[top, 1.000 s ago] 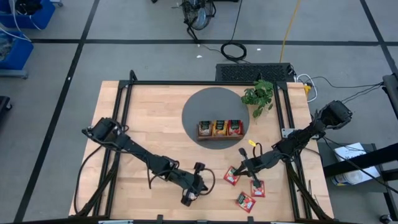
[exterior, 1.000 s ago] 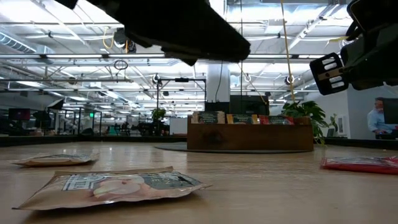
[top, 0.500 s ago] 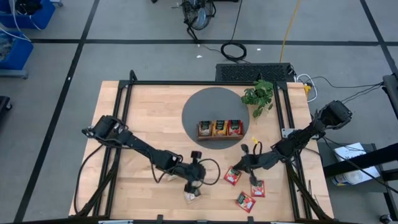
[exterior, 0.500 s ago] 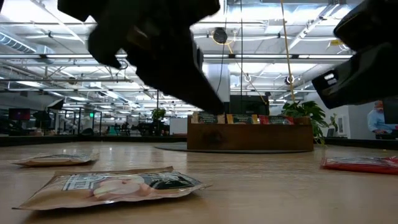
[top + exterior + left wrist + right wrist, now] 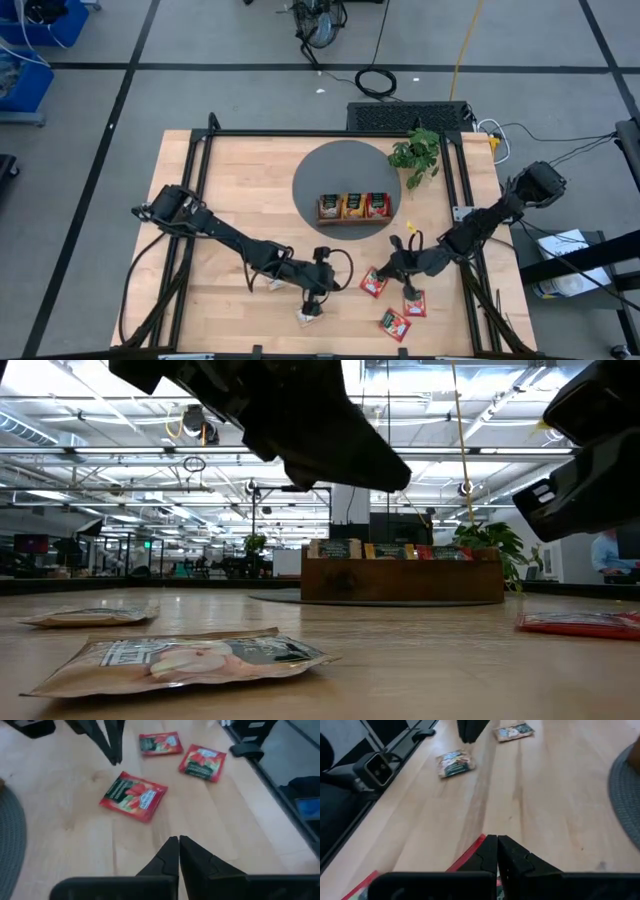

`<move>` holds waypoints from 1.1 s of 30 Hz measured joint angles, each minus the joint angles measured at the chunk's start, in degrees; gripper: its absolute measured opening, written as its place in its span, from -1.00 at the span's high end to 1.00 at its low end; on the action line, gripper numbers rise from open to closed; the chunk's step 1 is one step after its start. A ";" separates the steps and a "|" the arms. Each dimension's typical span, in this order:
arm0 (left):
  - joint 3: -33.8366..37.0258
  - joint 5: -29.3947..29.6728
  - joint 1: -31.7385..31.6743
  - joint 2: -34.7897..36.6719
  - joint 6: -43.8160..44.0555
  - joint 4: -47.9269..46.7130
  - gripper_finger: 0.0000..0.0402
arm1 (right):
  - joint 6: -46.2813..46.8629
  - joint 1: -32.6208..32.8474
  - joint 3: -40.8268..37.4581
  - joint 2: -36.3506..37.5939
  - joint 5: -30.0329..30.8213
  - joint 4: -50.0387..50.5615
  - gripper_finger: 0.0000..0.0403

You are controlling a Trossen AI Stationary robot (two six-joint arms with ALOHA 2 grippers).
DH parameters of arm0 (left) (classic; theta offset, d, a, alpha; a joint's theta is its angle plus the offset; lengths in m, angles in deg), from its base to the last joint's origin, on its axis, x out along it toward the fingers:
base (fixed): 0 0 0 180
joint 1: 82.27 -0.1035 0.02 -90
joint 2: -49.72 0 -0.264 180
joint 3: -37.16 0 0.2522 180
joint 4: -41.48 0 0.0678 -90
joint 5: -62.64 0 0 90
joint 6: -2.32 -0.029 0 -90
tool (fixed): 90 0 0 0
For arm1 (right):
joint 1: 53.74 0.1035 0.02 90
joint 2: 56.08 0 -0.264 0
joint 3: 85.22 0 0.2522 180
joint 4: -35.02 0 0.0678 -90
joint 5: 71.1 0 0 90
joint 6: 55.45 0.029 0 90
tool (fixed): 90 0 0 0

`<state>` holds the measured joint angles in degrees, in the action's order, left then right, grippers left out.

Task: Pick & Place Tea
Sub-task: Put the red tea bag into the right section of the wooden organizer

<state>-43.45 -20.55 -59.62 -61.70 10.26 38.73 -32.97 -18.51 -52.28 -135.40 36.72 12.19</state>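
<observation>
Fingers on your left gripper (image 5: 178, 851) are pressed together and hold nothing. Three red tea bags lie flat on the desk (image 5: 240, 190) out past them, not touching; the closest red bag (image 5: 133, 796) is near but apart. A pale bag (image 5: 309, 316) lies by this gripper in the high view.

Your right gripper (image 5: 497, 851) is pinched tight too, and empty. A red edge (image 5: 468, 854) shows just beside its fingers. Two pale bags lie well apart from them.

More bags stand in the tray (image 5: 354, 207) on the gray mat (image 5: 340, 165).
</observation>
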 joint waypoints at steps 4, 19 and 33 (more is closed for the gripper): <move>-0.01 0.05 -0.13 -0.87 0.00 1.82 0.97 | -0.48 1.45 0.00 0.17 0.00 -0.12 1.00; -16.58 -8.86 -2.94 -15.20 -2.28 -1.84 0.96 | 11.32 1.53 14.76 0.21 -0.02 24.30 1.00; -20.00 -8.79 -3.51 -19.37 -4.97 -3.10 0.98 | 26.41 1.47 24.31 0.26 -2.82 55.54 0.97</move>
<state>-63.45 -29.34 -63.13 -81.06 5.29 35.63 -6.56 -17.04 -27.97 -135.15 33.90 67.74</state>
